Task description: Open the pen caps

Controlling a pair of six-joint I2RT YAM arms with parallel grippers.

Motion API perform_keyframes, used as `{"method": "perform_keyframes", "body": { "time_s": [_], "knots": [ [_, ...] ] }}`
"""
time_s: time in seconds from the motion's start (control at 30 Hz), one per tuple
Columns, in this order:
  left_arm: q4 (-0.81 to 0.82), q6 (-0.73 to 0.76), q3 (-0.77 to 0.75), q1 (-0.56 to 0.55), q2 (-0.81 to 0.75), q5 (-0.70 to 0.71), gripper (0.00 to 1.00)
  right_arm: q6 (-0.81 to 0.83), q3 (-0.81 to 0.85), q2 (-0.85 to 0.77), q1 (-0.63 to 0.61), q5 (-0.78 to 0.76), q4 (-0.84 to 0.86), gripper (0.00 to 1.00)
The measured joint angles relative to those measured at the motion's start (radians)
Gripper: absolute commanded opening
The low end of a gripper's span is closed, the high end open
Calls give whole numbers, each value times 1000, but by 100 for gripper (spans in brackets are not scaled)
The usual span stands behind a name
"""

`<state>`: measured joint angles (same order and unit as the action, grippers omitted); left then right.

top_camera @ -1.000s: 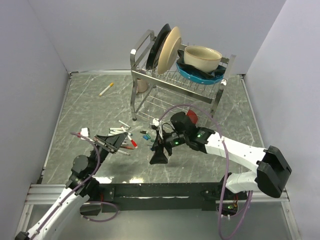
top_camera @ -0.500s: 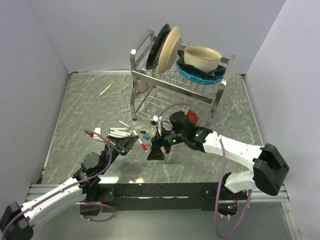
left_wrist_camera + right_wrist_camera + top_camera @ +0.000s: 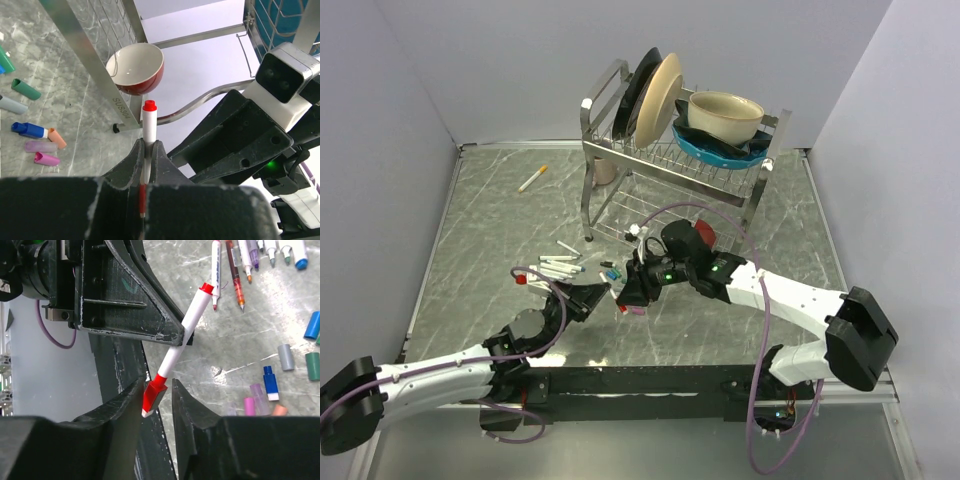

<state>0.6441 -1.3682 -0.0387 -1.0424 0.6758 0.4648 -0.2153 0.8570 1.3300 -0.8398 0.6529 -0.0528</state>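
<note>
We see one red cap (image 3: 154,390) seated on the lower end of a white pen (image 3: 175,352) that slants up to the rt. The cap's squarish w/ a pale rim at its free end. It sits btwn the fingertips of the right gripper (image 3: 157,385), w/ a thin gap showing on its rt side. The pen's upper end has a red tip (image 3: 206,288); we can't tell if that's a cap.

Other caps lie loose on their sides on the table (image 3: 235,335), off to the rt:
- blue cap (image 3: 313,325)
- grey cap (image 3: 285,357)
- green cap (image 3: 313,366), near the grey
- blue-and-white cap (image 3: 270,382)
- lilac cap (image 3: 257,391), side by side w/ the pink cap (image 3: 248,405)
- peach cap (image 3: 280,410), lowest in the right wrist view
</note>
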Motion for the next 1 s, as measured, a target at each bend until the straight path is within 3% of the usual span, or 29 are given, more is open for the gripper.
{"method": "perform_keyframes", "body": {
  "time_s": [0.13,0.37,0.47,0.57,0.6,0.8,1.0],
  "knots": [
    [3,-10,0,-19,8,37,1,2,3,14,0,14,-6,58],
    [2,-10,0,-35,-26,82,1,9,17,51,0,29,-26,59],
    [2,-9,0,-35,-32,90,1,13,28,65,-3,29,-37,53],
    [2,-9,0,-37,-29,94,1,23,29,66,-6,34,-39,20],
    [2,-8,0,-37,-24,102,1,23,30,66,-6,41,-39,0],
    [-59,-39,-2,-48,-44,132,1,40,43,74,-4,27,-95,0],
    [-576,-237,-123,-58,-248,263,1,111,139,169,-37,15,-113,0]
  ]
}}
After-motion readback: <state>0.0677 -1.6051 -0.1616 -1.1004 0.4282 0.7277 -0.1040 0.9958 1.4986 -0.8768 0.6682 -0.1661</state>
